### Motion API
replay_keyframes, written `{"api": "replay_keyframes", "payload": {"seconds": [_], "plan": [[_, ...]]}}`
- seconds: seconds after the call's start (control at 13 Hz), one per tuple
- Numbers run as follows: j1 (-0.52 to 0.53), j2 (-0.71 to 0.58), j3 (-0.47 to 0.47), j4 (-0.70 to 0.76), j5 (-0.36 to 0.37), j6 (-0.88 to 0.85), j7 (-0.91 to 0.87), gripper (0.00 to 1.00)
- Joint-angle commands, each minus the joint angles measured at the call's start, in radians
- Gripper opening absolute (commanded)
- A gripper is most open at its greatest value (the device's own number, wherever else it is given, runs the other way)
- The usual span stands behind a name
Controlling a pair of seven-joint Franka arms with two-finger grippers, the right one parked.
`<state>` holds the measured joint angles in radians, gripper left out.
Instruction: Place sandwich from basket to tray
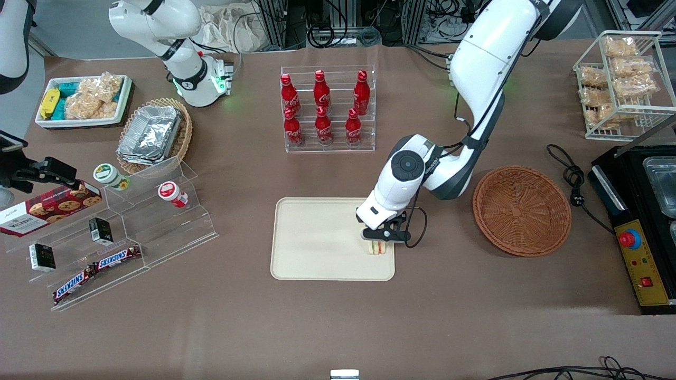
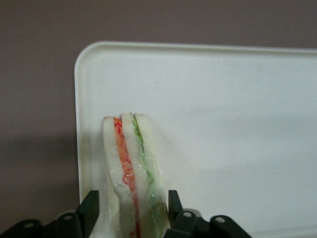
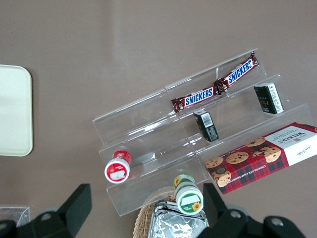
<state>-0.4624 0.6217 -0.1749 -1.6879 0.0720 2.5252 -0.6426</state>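
The sandwich (image 1: pixel 376 247) stands on edge on the cream tray (image 1: pixel 317 237), close to the tray's edge toward the working arm's end of the table. In the left wrist view the sandwich (image 2: pixel 131 153) shows white bread with orange-red and green layers under clear wrap, resting on the tray (image 2: pixel 223 109). My left gripper (image 1: pixel 384 237) hangs right above it. Its fingers (image 2: pixel 90 208) stand on either side of the sandwich with no gap to be seen, closed in against it. The reddish-brown wicker basket (image 1: pixel 522 210) is empty, beside the tray toward the working arm's end.
A clear rack of red bottles (image 1: pixel 323 108) stands farther from the front camera than the tray. A clear stepped shelf with snacks (image 1: pixel 121 232) and a tan basket of foil trays (image 1: pixel 153 134) lie toward the parked arm's end. A black appliance (image 1: pixel 641 227) and cable (image 1: pixel 573 182) lie past the basket.
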Motion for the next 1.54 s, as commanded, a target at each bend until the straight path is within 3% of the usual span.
{"api": "replay_keyframes", "payload": {"seconds": [0.0, 0.46, 0.77, 1.0, 1.15, 1.46], "plan": [[0.034, -0.136, 0.006, -0.01, 0.005, -0.077, -0.075, 0.99], [0.148, -0.391, 0.006, -0.004, -0.009, -0.443, -0.048, 0.99], [0.286, -0.529, 0.002, 0.01, -0.095, -0.719, 0.206, 0.99], [0.381, -0.586, 0.003, 0.082, -0.1, -0.973, 0.332, 0.99], [0.459, -0.661, 0.002, 0.074, -0.101, -1.055, 0.415, 0.99], [0.465, -0.668, 0.002, 0.085, -0.087, -1.089, 0.416, 0.99]]}}
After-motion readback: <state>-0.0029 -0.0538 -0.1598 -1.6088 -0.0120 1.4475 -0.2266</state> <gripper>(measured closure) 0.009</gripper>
